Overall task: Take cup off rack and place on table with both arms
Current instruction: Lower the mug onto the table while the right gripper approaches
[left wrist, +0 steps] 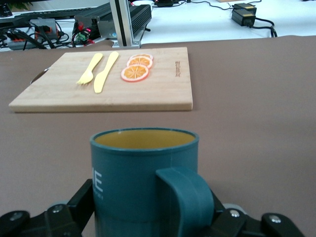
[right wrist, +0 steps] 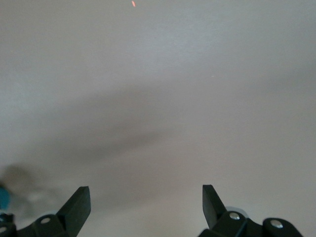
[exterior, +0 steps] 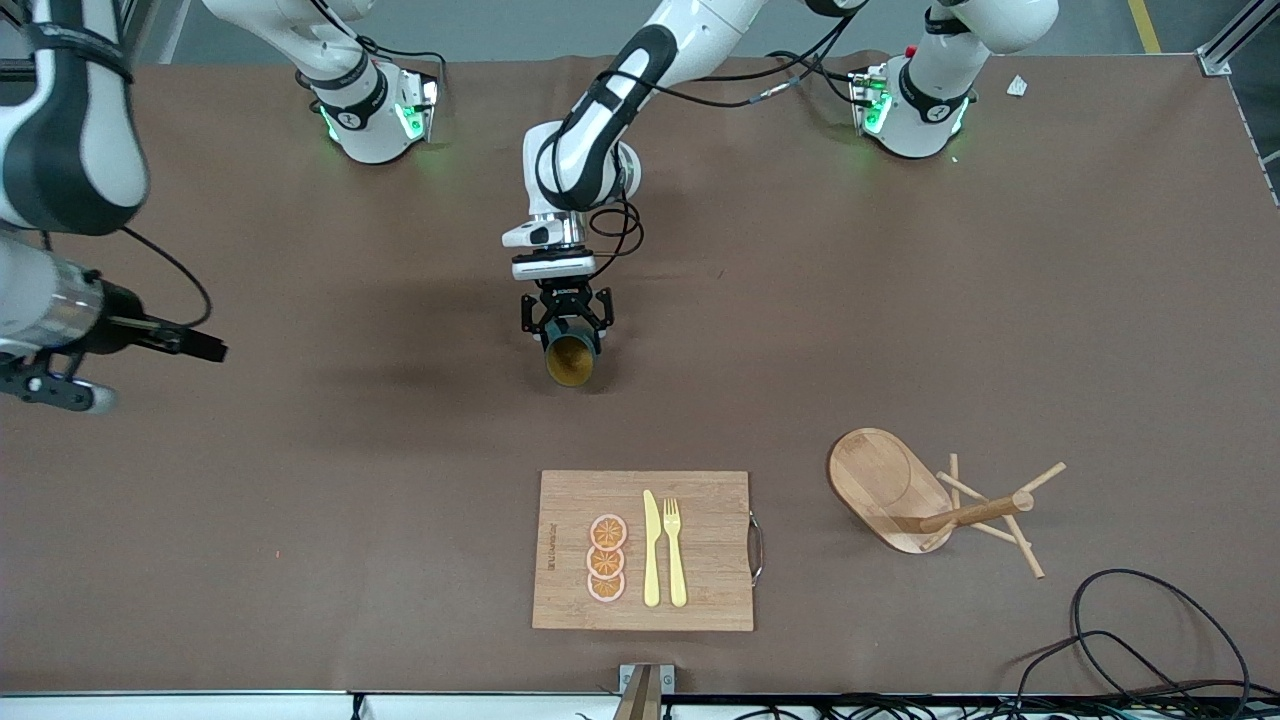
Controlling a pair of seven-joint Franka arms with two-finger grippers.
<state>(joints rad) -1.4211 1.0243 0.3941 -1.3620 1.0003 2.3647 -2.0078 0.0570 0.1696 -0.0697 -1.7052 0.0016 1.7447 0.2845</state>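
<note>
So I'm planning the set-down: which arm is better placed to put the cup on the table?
The left. Its end effector is already shut on the cup over the bare table, with the rack standing upright. The right end effector hangs open and empty at its own end.

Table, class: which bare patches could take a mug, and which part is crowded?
Bare table lies between the cutting board and the right arm's end. Another bare strip runs between the board and the cup held in the left tool. It is crowded around the upright rack and the cables.
</note>
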